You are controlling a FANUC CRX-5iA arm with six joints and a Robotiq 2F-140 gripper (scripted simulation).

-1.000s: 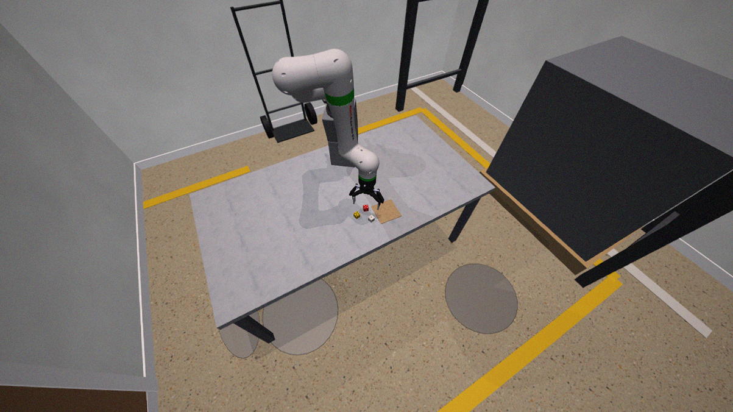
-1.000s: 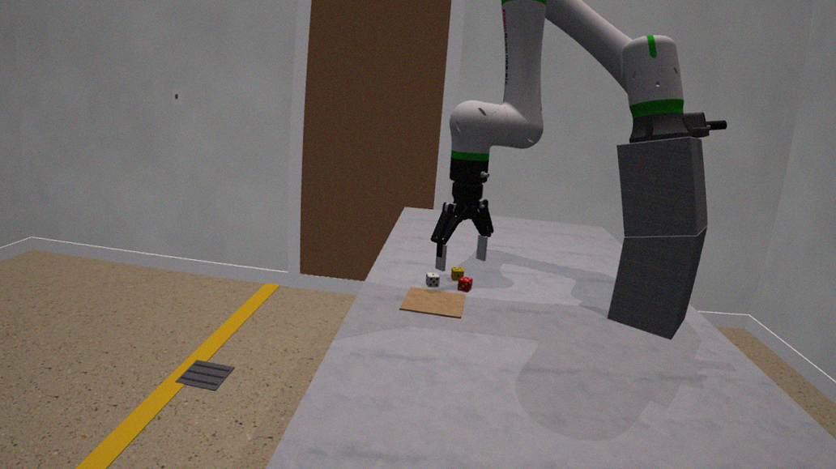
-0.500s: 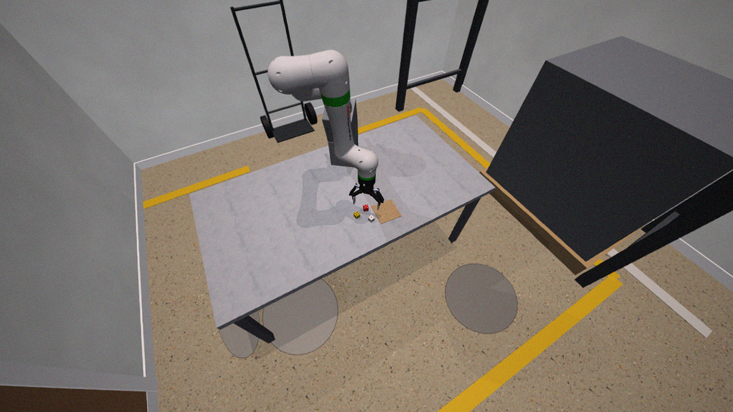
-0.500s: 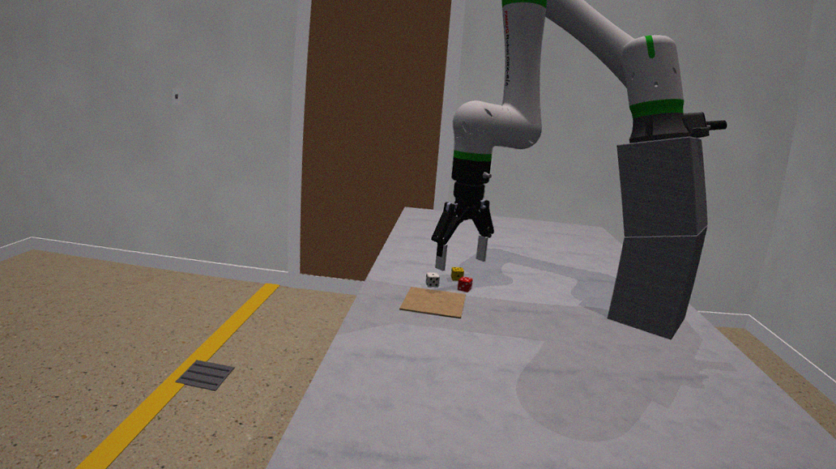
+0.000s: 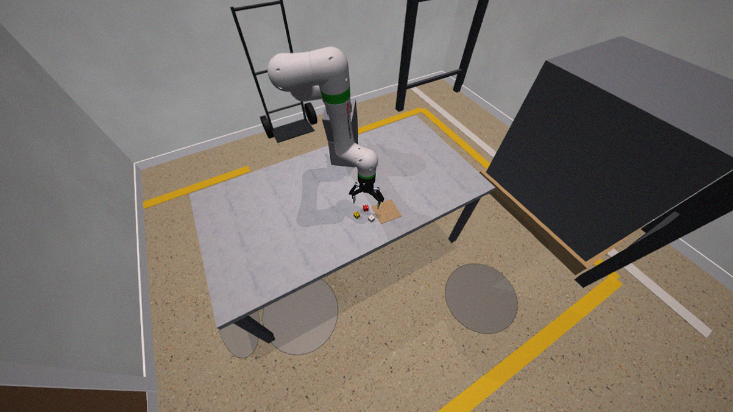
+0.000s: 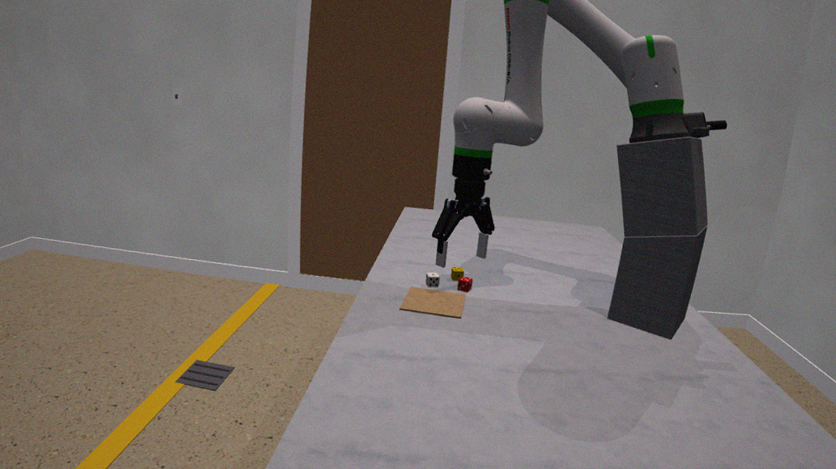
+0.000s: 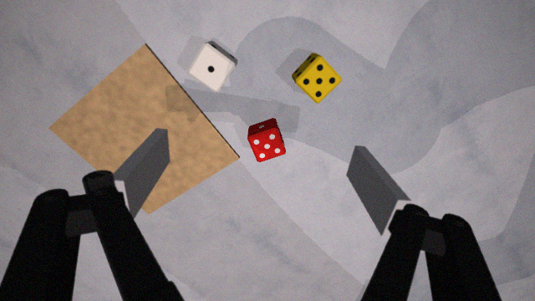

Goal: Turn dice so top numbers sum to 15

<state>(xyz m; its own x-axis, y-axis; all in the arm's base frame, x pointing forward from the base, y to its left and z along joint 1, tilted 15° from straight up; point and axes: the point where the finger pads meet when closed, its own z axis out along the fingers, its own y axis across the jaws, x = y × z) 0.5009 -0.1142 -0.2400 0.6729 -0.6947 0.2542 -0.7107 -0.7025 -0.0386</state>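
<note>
A white die lies flat on the table with 1 on top, beside the mat's edge. A yellow die shows 5 on top, and a red die shows 5 on top. All three lie off the tan mat, which is flat on the table. My gripper is open and empty, above the table near the dice. In the wrist view its left finger hides part of the mat.
The grey table carries the arm's grey pedestal behind the dice. The table's front edge runs beyond the mat and the white die. A large dark box stands beyond the table's right end.
</note>
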